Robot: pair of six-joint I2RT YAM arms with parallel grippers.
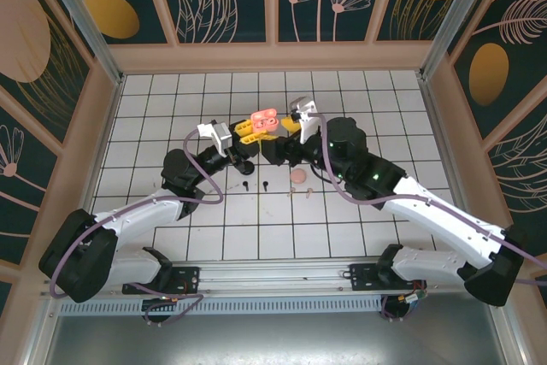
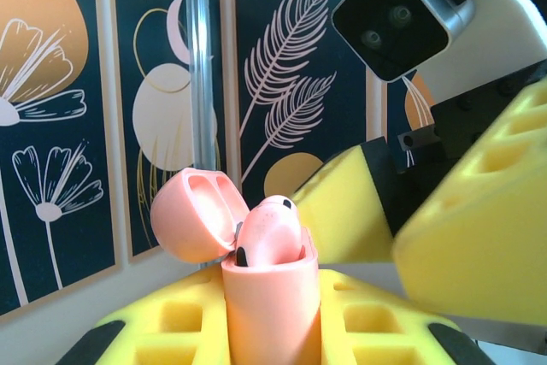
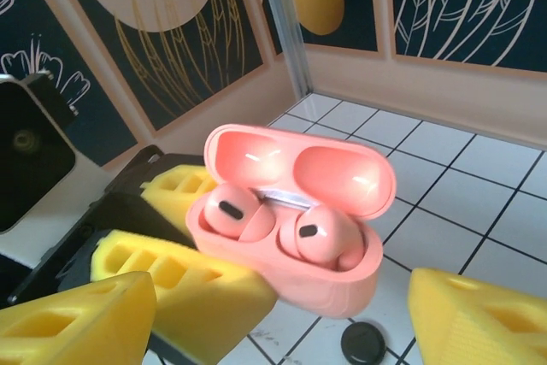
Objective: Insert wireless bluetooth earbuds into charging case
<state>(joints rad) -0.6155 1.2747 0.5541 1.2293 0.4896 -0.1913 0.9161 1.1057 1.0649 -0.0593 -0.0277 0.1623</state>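
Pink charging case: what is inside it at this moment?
Inside the charging case, two pink earbuds sit side by side, lid open. Their stems are covered by the case body.

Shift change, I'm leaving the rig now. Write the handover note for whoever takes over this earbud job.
Left gripper: jaws shut on the pink charging case, lid open.
Right gripper: jaws open, empty, beside the case.
Done: two pink earbuds sit in the case's wells.
Left: two black earbuds lie loose on the tiles; lid not yet closed.
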